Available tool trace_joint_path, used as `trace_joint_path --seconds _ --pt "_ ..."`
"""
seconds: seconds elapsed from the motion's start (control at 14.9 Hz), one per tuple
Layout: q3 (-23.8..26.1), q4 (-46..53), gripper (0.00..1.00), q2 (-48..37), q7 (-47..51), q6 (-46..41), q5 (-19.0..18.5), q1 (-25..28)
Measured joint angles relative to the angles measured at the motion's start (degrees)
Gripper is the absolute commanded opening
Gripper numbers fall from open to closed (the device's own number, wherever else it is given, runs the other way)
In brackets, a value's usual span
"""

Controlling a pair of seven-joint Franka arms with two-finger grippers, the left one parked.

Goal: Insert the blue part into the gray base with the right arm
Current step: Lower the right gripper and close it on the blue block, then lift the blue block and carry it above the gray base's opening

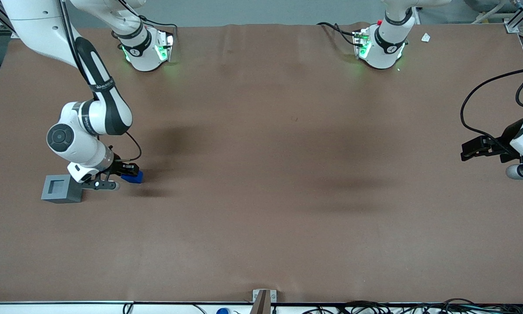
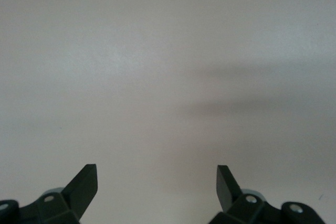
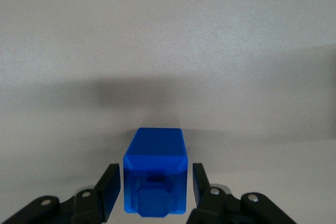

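The blue part (image 3: 155, 169) lies on the brown table with its square stub turned toward the wrist camera. My right arm's gripper (image 3: 155, 170) is open and low over the table, one finger (image 3: 111, 184) on each side of the part with a thin gap at both flanks. From the front, the blue part (image 1: 134, 177) shows at the gripper's (image 1: 128, 171) tip. The gray base (image 1: 62, 188) stands upright beside the wrist, recess up, toward the working arm's end and slightly nearer the front camera.
The two arm bases (image 1: 146, 50) (image 1: 380, 46) stand at the table's back edge. Black cables (image 1: 483, 100) loop at the parked arm's end. A small white scrap (image 1: 425, 37) lies near the back corner there.
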Motion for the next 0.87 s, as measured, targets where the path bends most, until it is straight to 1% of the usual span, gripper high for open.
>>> trace_joint_path --seconds 0.2,0.27,0.33,0.6,0.87 --pt "0.0 -0.1 0.13 0.0 0.0 0.4 0.0 0.0" --pt "0.0 -0.1 0.06 0.0 0.0 0.5 0.0 0.0" --pt "0.0 -0.1 0.04 0.0 0.0 0.6 0.0 0.0" --pt "0.0 0.4 0.04 -0.1 0.0 -0.2 0.0 0.0" --pt "-0.5 5.6 0.04 -1.9 0.0 -9.9 0.0 -0.3"
